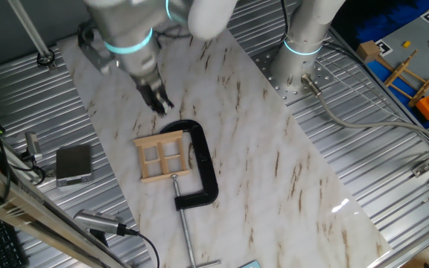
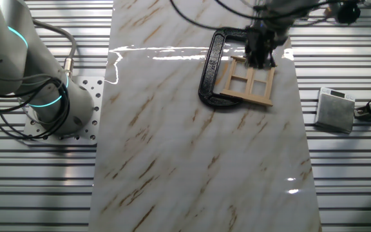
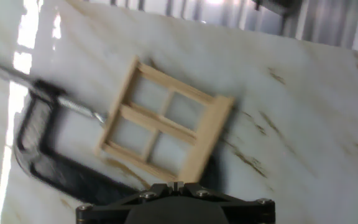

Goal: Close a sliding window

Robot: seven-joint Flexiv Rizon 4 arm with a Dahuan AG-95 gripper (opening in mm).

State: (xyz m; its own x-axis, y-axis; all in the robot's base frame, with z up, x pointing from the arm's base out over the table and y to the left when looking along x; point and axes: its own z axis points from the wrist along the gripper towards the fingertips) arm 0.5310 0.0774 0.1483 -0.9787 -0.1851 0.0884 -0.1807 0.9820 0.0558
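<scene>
The sliding window (image 1: pixel 163 157) is a small light-wood frame with four panes, lying flat on the marble board and held in a black C-shaped clamp (image 1: pixel 202 164). It also shows in the other fixed view (image 2: pixel 248 82) and in the hand view (image 3: pixel 165 119). My gripper (image 1: pixel 159 103) hangs a little above the board just beyond the window's far edge, apart from it. In the other fixed view the gripper (image 2: pixel 260 57) overlaps the window's far side. In the hand view the two fingers (image 3: pixel 161 190) meet at the bottom edge, shut on nothing.
The clamp's screw rod (image 1: pixel 185 223) runs toward the board's near edge. A small grey box (image 1: pixel 74 164) sits on the ribbed metal table left of the board. The arm's base (image 1: pixel 302 67) stands at the back right. A wooden ladder-like rack (image 1: pixel 408 74) lies far right.
</scene>
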